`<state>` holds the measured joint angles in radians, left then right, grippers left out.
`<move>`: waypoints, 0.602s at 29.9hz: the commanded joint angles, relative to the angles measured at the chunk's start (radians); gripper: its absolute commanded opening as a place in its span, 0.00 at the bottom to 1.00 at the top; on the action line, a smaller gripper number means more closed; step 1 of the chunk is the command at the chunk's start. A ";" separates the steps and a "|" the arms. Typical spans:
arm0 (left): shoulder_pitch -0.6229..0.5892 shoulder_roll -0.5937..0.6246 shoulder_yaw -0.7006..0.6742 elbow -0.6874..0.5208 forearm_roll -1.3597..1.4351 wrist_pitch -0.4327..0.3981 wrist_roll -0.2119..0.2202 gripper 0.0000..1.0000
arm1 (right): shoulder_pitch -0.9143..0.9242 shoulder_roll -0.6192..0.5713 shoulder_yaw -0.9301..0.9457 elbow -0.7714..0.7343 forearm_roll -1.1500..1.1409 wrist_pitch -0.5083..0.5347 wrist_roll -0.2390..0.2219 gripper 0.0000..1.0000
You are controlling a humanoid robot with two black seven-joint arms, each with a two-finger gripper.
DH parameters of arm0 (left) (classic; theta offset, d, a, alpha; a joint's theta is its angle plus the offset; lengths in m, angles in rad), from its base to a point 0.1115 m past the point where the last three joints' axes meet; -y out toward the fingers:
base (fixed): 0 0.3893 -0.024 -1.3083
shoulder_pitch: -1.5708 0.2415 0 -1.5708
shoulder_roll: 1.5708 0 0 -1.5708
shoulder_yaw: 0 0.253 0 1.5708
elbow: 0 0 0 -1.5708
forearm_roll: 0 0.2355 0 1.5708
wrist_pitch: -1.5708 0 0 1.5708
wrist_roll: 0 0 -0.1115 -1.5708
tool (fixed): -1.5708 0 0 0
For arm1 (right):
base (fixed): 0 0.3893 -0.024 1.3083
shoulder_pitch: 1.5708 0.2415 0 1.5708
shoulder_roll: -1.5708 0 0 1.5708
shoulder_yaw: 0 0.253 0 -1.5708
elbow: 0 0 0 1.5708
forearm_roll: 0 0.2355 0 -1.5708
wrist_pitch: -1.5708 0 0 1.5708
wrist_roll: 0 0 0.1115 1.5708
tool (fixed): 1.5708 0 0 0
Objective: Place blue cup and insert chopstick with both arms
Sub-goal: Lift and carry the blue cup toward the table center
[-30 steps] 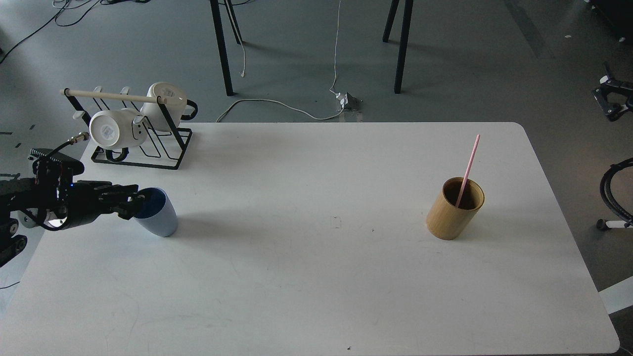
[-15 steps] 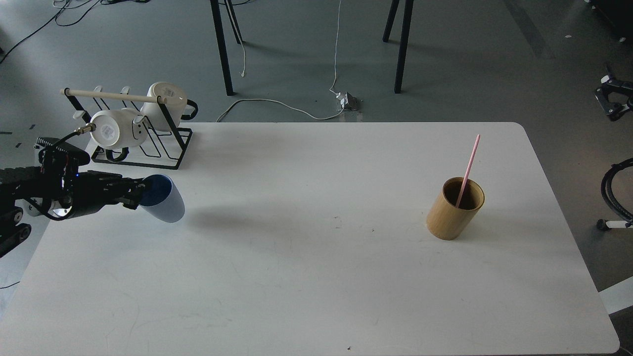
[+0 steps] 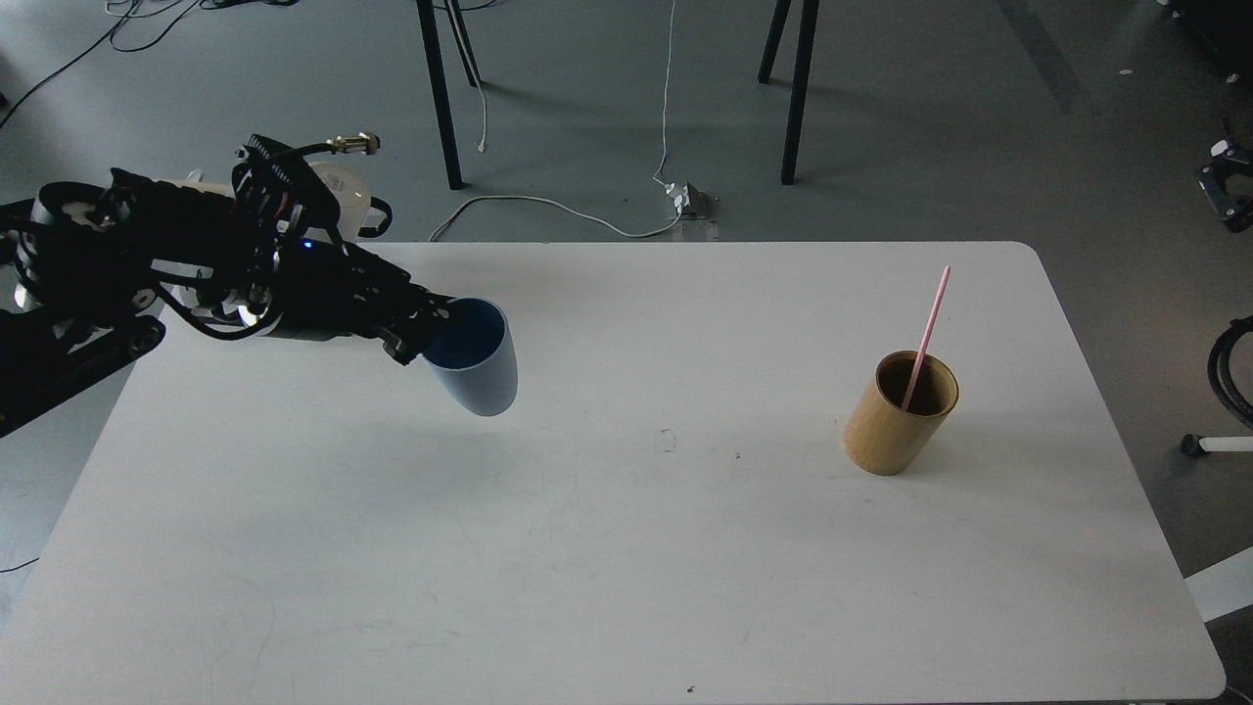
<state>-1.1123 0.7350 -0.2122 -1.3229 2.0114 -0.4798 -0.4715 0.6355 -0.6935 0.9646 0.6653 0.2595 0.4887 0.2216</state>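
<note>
White table is taking up most of the view. Left end effector is gripping the blue cup by its rim, tilted and off the table, while the chopstick is leaning in the bamboo cylinder well off to the right.

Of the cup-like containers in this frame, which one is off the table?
The blue cup, tilted and gripped at its rim by the left gripper. The bamboo cylinder stands on the table, holding the pink chopstick.
</note>
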 commanded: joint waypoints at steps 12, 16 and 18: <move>-0.008 -0.376 0.080 0.148 0.170 -0.009 0.031 0.01 | -0.004 -0.027 0.002 0.005 0.001 0.000 0.001 0.99; -0.003 -0.446 0.082 0.235 0.170 -0.009 0.050 0.02 | -0.002 -0.026 0.002 0.005 0.000 0.000 -0.001 0.99; -0.001 -0.483 0.082 0.298 0.170 -0.009 0.053 0.02 | -0.002 -0.023 0.002 0.005 0.000 0.000 -0.001 0.99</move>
<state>-1.1155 0.3037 -0.1314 -1.1051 2.1817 -0.4888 -0.4256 0.6330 -0.7201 0.9666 0.6699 0.2605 0.4887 0.2221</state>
